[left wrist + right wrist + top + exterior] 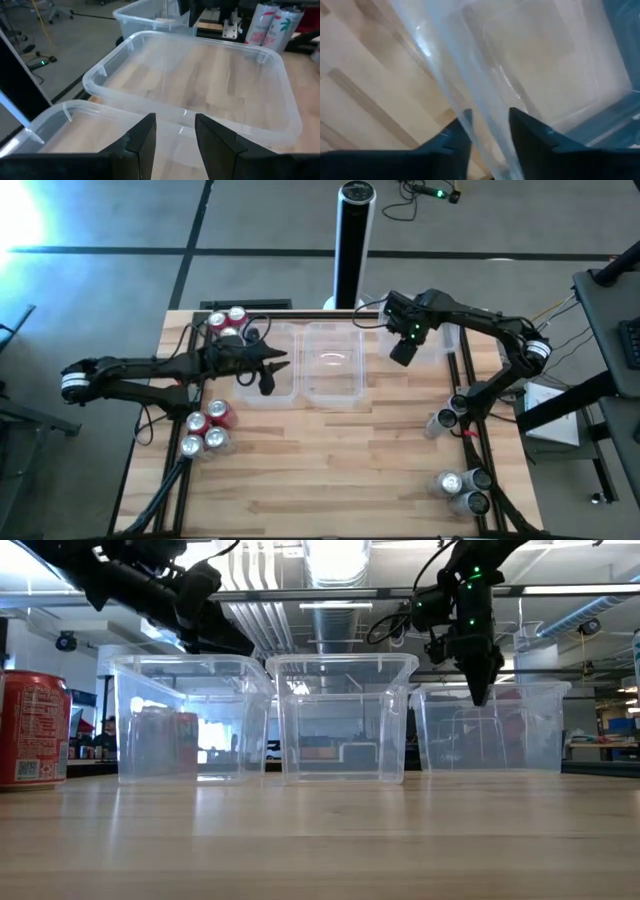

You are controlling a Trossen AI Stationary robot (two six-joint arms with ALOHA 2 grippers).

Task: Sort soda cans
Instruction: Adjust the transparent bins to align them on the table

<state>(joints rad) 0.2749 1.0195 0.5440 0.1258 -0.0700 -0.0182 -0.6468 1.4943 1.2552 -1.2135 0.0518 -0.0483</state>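
Our left (268, 380) hand hangs open and empty over the tubs (332, 364), our right closes on the right tub's wall; next we lift that tub.

Red/silver cans (208, 428), clear tubs (333, 364)

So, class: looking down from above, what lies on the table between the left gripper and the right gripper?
In the high view, the middle clear tub lies between the left gripper and the right gripper. No soda cans show there.

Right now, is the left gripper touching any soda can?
Apart. Left wrist view: the left gripper has its fingers open with only clear tub between them; high view shows the nearest soda cans off beside that tub.
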